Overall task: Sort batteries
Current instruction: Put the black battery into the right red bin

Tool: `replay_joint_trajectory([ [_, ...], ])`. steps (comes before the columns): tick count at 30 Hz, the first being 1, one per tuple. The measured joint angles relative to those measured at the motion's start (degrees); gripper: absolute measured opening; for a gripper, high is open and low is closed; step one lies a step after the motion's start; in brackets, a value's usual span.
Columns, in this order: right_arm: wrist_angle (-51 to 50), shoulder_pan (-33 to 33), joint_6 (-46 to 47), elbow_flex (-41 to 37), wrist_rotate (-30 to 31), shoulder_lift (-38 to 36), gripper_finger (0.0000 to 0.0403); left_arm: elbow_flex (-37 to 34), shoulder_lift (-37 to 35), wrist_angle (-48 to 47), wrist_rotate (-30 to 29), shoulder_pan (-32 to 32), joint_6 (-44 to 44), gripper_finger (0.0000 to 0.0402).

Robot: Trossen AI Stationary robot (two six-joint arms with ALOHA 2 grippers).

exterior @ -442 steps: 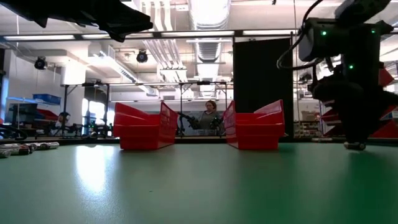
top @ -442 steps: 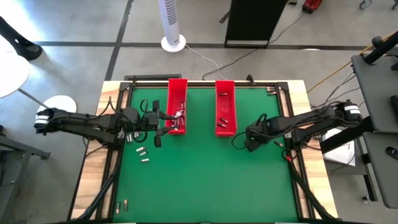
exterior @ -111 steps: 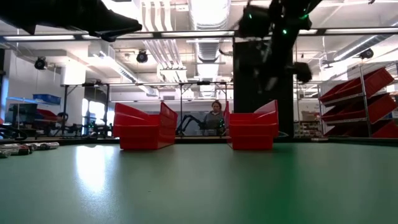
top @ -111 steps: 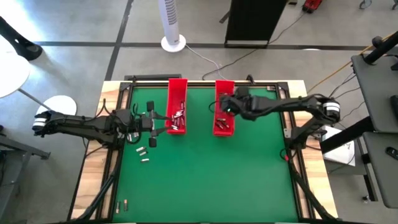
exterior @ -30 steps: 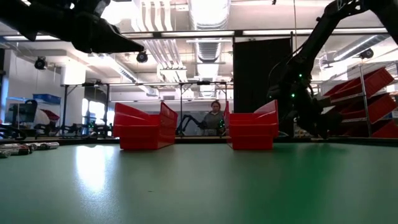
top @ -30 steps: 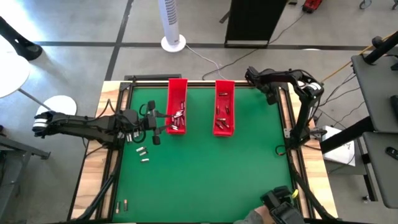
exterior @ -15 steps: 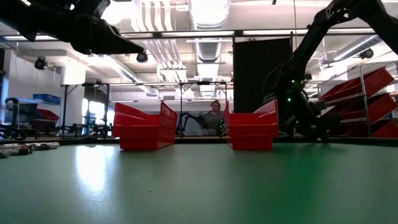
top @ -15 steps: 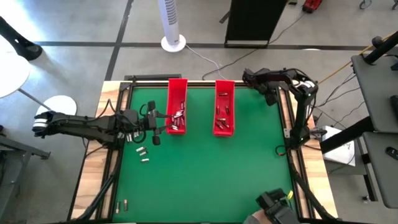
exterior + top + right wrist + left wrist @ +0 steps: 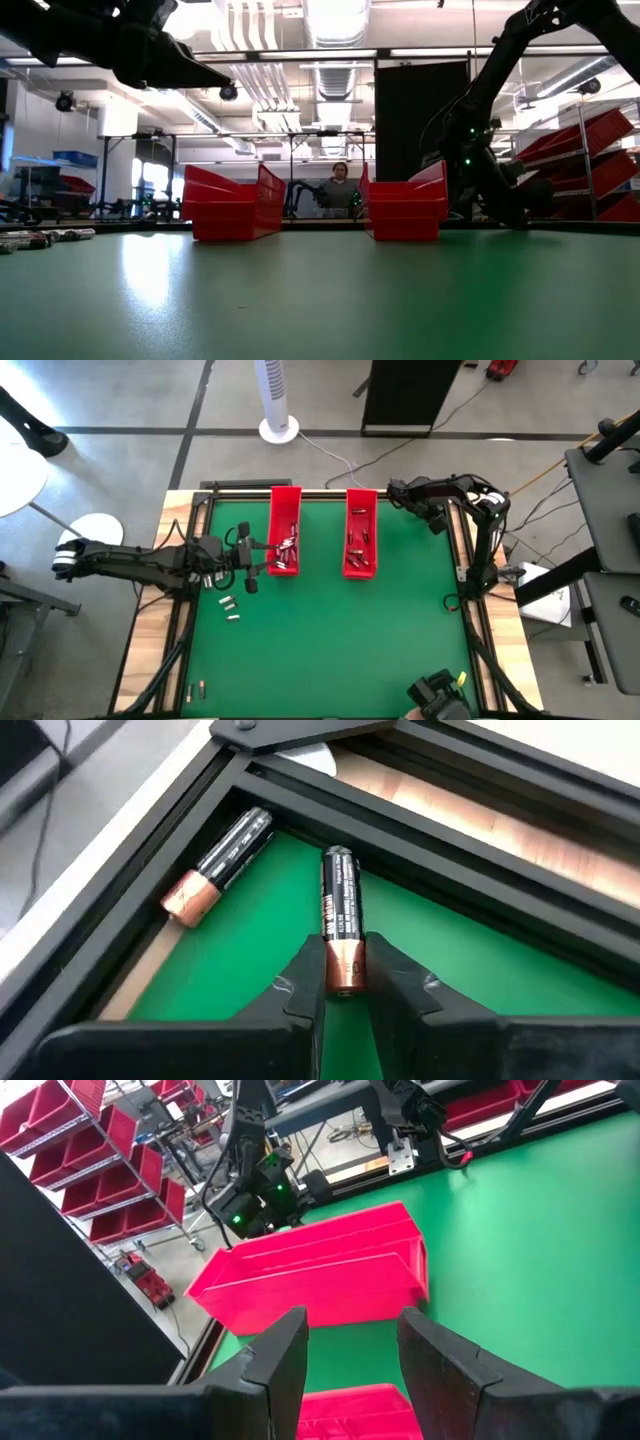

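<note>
Two long red trays stand at the far side of the green mat, the left tray (image 9: 285, 530) and the right tray (image 9: 361, 532), each with batteries inside. My left gripper (image 9: 262, 558) hovers open beside the left tray's near end, nothing between its fingers (image 9: 285, 1355). My right gripper (image 9: 437, 518) is down in the table's far right corner, shut on a battery (image 9: 341, 915) that lies on the mat. A second battery (image 9: 218, 865) lies beside it along the black frame rail. Loose batteries (image 9: 230, 607) lie on the mat near the left arm. My right gripper pinches the battery's copper-coloured end (image 9: 346, 960) between its two fingertips. The fingers lie along the battery and come low from the table's middle toward the corner. The battery rests flat on the mat, its other end (image 9: 338, 855) up against the frame rail.
The black frame rail (image 9: 430, 850) and wooden edge close in the corner around my right gripper. More batteries (image 9: 195, 688) lie at the near left edge. A dark object (image 9: 435, 700) shows at the near edge. A person (image 9: 340, 190) sits beyond the table.
My right arm has shifted a little toward the table's left while staying in the far right corner. The dark object at the near edge has moved leftward.
</note>
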Motion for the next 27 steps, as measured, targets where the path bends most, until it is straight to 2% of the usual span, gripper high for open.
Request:
replay_joint_trajectory([
  [7, -0.07, 1.57, -8.24, -0.28, -0.88, -3.28, 0.0060, 0.00, 0.00, 0.02, 0.01, 0.00, 0.00, 0.0136],
  [12, 0.27, 6.69, -11.93, -0.33, 4.17, -9.55, 0.0057, 0.00, 0.00, 0.10, -0.01, 0.00, 0.02, 0.0136],
  [19, 2.90, 23.09, -18.31, -0.31, 11.04, -18.80, 0.0058, 0.00, 0.00, 0.25, -0.03, 0.00, 0.02, 0.0136],
  [23, 9.01, 32.71, -26.13, -0.22, 13.11, -21.88, 0.0059, 0.00, 0.00, 1.55, -0.03, 0.00, 0.01, 0.0136],
  [27, 16.84, 39.63, -34.30, -0.22, 13.08, -22.87, 0.0058, 0.02, 0.00, 3.41, -0.01, 0.00, -0.41, 0.0136],
])
